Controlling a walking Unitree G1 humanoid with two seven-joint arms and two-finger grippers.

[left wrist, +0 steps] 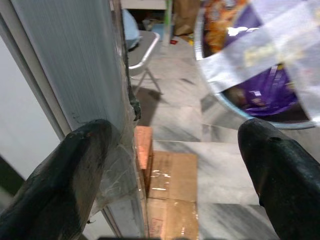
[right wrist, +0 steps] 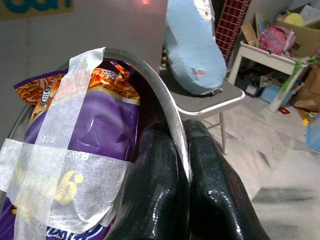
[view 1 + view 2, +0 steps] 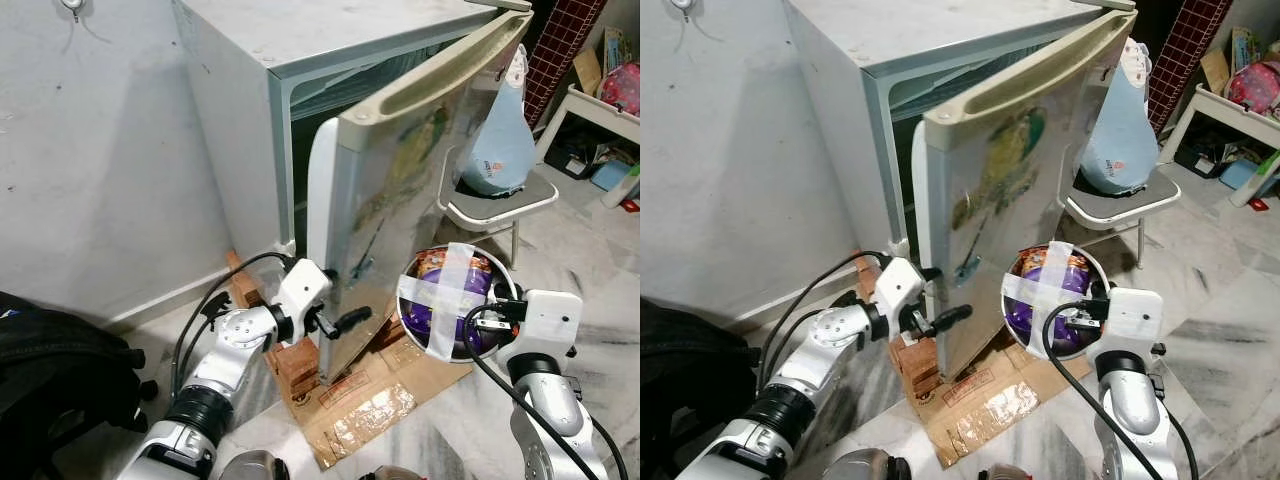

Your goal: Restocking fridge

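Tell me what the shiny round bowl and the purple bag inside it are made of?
The shiny round silver bowl looks like polished metal, probably steel: its thin rim gleams where the right tool pinches it. The purple and orange snack bag seems to be glossy plastic film, since it crinkles and glints. The whitish tape strips crossing the bowl look like matte paper tape.

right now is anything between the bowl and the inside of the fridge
Yes: the fridge door. It is only partly open and stands between the bowl, held by the right gripper on its rim, and the fridge opening. The left gripper is open at the door's lower edge.
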